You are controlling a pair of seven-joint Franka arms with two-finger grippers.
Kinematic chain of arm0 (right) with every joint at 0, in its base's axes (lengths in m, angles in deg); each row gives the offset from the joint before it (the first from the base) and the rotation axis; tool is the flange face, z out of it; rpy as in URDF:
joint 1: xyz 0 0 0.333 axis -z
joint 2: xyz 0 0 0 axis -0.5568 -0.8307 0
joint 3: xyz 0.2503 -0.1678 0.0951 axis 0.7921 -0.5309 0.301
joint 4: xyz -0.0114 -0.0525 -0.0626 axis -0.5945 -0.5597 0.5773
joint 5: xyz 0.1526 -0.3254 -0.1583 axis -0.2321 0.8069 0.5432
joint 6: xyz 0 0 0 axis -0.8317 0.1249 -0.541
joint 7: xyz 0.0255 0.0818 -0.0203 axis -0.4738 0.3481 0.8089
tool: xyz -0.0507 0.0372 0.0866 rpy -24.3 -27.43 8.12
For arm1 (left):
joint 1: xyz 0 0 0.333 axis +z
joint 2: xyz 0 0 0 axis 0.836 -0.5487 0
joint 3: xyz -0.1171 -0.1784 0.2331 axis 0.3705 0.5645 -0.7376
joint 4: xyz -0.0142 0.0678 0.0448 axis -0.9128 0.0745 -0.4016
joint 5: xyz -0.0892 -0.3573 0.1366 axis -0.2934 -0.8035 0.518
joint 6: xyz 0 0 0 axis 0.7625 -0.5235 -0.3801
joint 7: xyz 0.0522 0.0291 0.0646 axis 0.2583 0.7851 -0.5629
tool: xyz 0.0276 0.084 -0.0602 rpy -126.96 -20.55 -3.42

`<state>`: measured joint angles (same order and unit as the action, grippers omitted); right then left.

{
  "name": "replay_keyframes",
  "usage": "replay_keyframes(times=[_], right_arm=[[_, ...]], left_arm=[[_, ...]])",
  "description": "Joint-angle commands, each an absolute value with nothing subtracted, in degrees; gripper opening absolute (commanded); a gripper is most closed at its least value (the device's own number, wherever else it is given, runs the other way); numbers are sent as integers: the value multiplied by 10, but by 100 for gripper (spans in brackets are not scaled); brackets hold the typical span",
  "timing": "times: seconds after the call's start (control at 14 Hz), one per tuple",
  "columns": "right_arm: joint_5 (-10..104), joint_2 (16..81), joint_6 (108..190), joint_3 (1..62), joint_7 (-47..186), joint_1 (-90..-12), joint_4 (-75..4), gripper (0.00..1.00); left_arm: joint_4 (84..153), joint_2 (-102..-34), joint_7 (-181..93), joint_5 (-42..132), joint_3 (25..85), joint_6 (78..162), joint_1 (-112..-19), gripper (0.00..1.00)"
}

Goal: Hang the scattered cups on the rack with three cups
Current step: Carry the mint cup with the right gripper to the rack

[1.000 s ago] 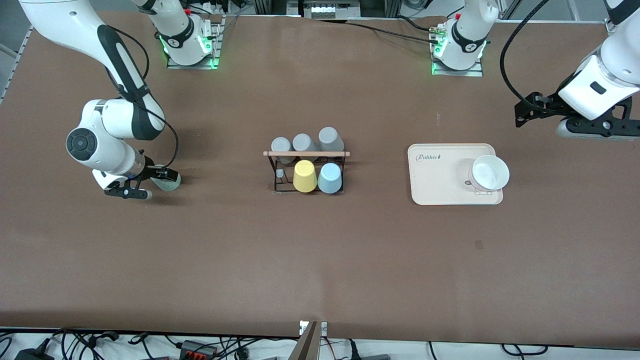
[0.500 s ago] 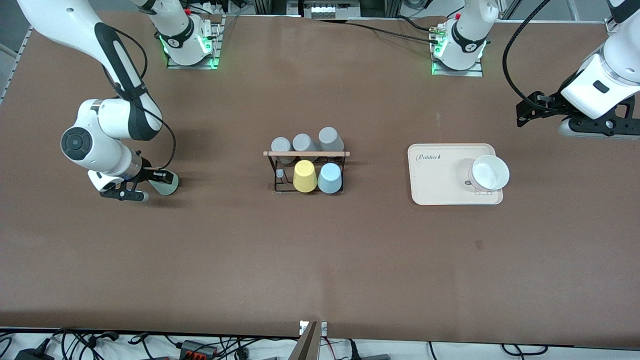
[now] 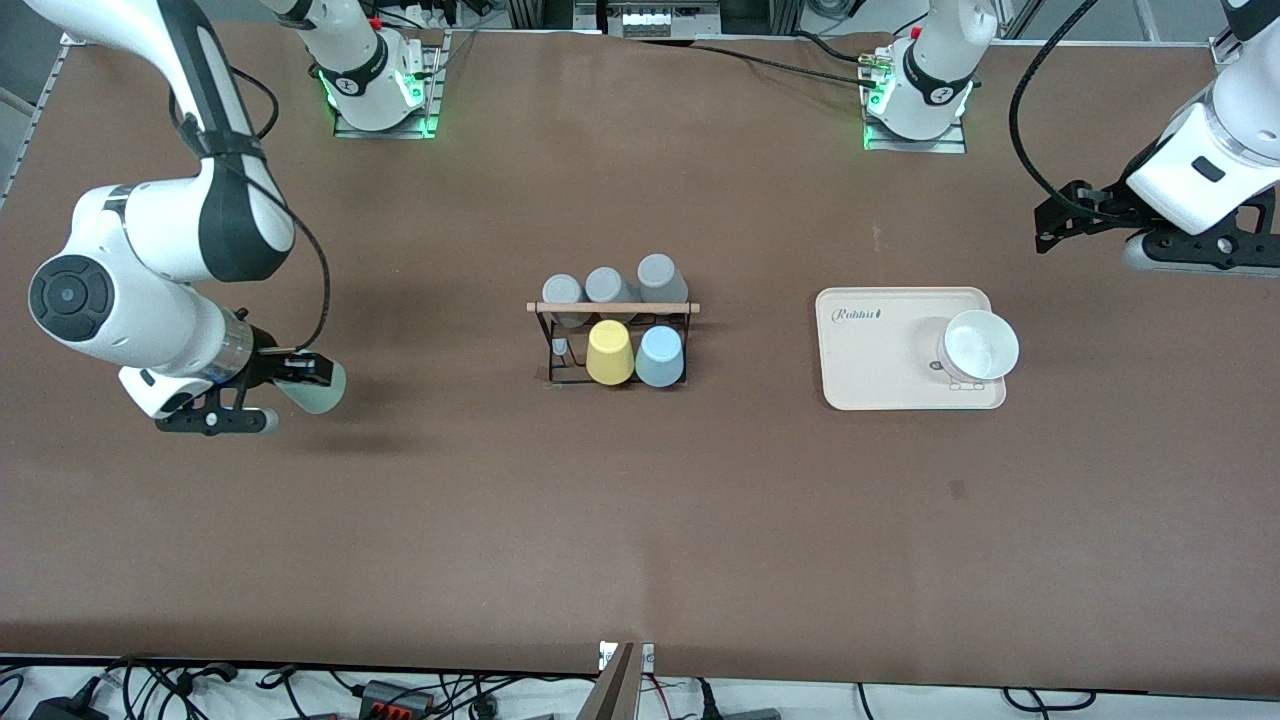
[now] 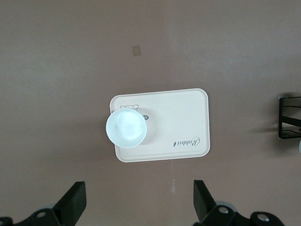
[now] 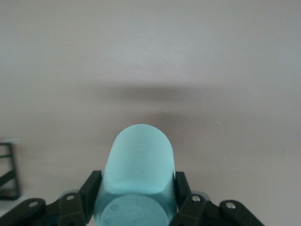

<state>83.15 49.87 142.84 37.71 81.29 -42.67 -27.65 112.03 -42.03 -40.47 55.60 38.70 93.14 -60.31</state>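
Over worktop [image 3: 640, 520] at right arm's end, right pincer [image 3: 305, 385] clamped on mint cup [image 3: 318, 388], lifted. Left pincer [image 4: 138, 207] spread wide above tray [image 4: 183, 122], waiting.

Right gripper [image 3: 300, 385] clamped on pale mint green tapered plastic cup [image 3: 318, 388], lifted above brown table [image 3: 640, 520] at right arm's end. Left gripper [image 3: 1050, 222] waiting near cream rectangular tray [image 3: 880, 350]. Light blue cup [image 3: 660, 357] beside yellow cup [image 3: 610, 352] on black wire-frame rack [image 3: 612, 340].

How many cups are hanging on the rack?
5 on the rack: three grey cups along its side farther from the front camera, the yellow cup and light blue cup on the nearer side. None seems hidden.
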Motion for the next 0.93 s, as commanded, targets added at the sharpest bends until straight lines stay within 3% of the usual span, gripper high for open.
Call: replay_keyframes(times=[0.0,0.86], right_arm=[[822,453,1385,374,817,-468,-196,26],[774,407,1400,373,1036,-623,-134,26]], left_arm=[[1118,-412,-392,540,383,926,-602,100],[1118,-412,-391,540,382,914,-593,100]])
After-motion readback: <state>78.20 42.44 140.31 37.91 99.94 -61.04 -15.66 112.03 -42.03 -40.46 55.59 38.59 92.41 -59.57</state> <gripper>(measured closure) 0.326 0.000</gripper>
